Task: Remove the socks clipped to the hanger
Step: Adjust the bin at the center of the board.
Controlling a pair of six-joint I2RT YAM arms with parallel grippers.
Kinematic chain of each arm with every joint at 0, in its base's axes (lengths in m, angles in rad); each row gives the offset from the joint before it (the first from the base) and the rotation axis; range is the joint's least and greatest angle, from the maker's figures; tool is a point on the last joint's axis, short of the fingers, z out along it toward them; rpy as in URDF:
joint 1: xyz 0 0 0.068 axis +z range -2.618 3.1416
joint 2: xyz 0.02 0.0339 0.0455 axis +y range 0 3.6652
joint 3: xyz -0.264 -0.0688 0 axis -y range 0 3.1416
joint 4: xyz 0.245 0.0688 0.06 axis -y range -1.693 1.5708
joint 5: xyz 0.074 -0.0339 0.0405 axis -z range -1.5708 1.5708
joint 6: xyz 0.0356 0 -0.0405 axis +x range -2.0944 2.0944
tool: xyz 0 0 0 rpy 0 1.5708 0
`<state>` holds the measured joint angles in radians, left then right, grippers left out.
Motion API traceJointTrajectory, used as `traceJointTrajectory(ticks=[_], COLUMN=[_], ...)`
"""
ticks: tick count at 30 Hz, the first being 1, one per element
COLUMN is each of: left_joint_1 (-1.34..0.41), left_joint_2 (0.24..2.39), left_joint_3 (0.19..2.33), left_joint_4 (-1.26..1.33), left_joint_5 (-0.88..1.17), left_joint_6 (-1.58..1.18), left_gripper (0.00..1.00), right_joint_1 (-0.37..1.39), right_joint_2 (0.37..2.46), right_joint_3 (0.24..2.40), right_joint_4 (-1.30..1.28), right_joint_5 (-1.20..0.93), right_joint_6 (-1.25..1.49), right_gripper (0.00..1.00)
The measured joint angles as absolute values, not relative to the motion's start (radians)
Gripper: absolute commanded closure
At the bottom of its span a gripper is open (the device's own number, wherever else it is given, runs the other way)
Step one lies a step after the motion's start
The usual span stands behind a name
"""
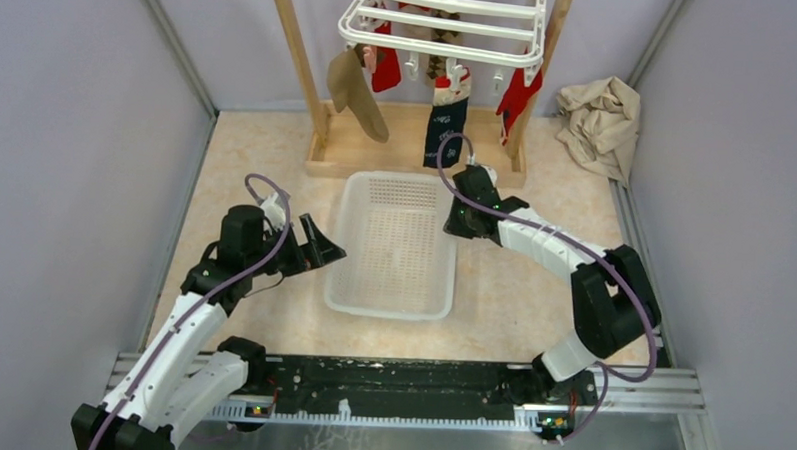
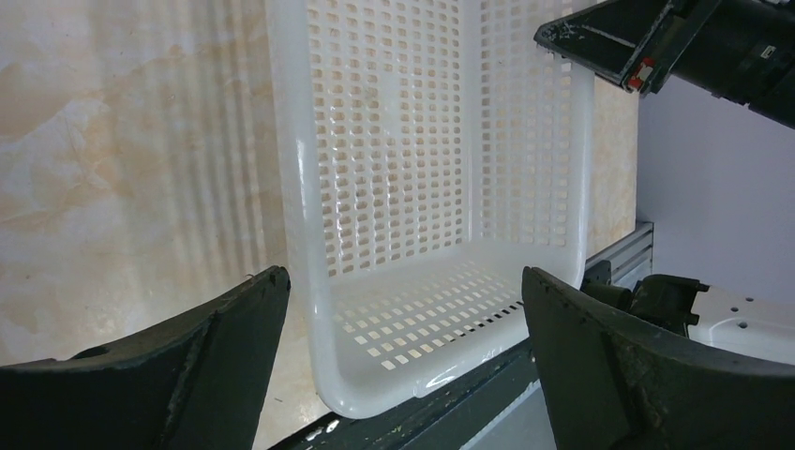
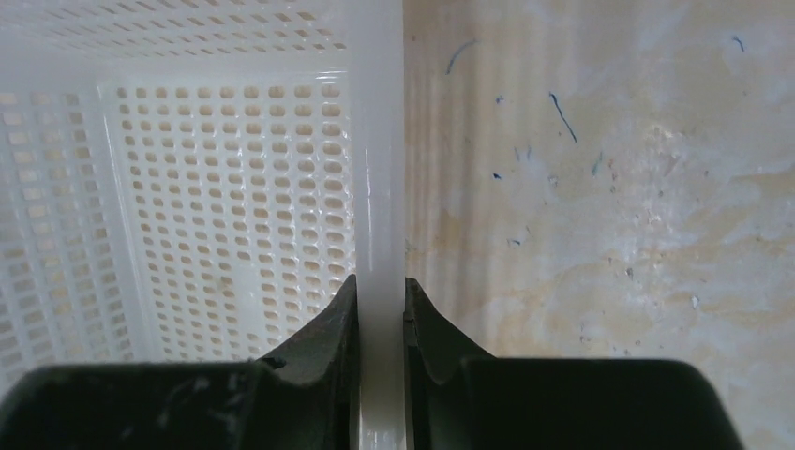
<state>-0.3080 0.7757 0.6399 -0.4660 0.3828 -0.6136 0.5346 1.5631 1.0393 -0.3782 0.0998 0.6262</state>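
Right gripper (image 3: 380, 292): narrowed, both fingers pinching the basket's (image 3: 378, 169) right rim.
Left gripper (image 2: 403, 281): spread wide, holding nothing, just beside the basket's left wall.
Hanger (image 1: 443, 26): on the wooden frame (image 1: 298, 56), beyond the basket, apart from both grippers.
Socks (image 1: 385, 69): clipped on, hanging; the navy sock (image 1: 445, 127) is nearest the right gripper.
Writing: pale print on the navy sock, too small to read.

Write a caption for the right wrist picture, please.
Right claw pinching the white basket by its rim, beside the marbled table.
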Motion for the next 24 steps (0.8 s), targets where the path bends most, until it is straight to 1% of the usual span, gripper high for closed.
traceJointTrajectory(ticks=[5, 10, 14, 18, 21, 22, 23, 24], left_joint_1=[-0.308, -0.308, -0.314, -0.319, -0.319, -0.321, -0.324, -0.326], left_joint_2=[0.765, 0.767, 0.78, 0.796, 0.849, 0.866, 0.885, 0.902], left_joint_3=[0.641, 0.651, 0.671, 0.671, 0.675, 0.676, 0.676, 0.676], left_joint_4=[-0.451, -0.448, -0.439, -0.416, -0.379, -0.368, -0.356, -0.345], left_joint_5=[0.383, 0.385, 0.377, 0.344, 0.332, 0.328, 0.321, 0.312], left_joint_6=[-0.621, -0.642, -0.659, -0.67, -0.694, -0.7, -0.707, -0.71], left_gripper=[0.01, 0.01, 0.01, 0.01, 0.01, 0.01, 0.01, 0.01], right_joint_1=[0.535, 0.536, 0.539, 0.542, 0.559, 0.567, 0.573, 0.578], right_joint_2=[1.433, 1.202, 1.069, 0.997, 0.952, 0.935, 0.923, 0.918], right_joint_3=[0.934, 0.805, 0.72, 0.63, 0.559, 0.536, 0.518, 0.506], right_joint_4=[-0.393, -0.469, -0.527, -0.554, -0.524, -0.498, -0.48, -0.464], right_joint_5=[0.138, 0.212, 0.283, 0.308, 0.31, 0.311, 0.31, 0.31], right_joint_6=[0.727, 0.923, 1.097, 1.26, 1.391, 1.428, 1.457, 1.478], right_gripper=[1.0, 1.0, 1.0, 1.0, 1.0, 0.84, 0.72, 0.51])
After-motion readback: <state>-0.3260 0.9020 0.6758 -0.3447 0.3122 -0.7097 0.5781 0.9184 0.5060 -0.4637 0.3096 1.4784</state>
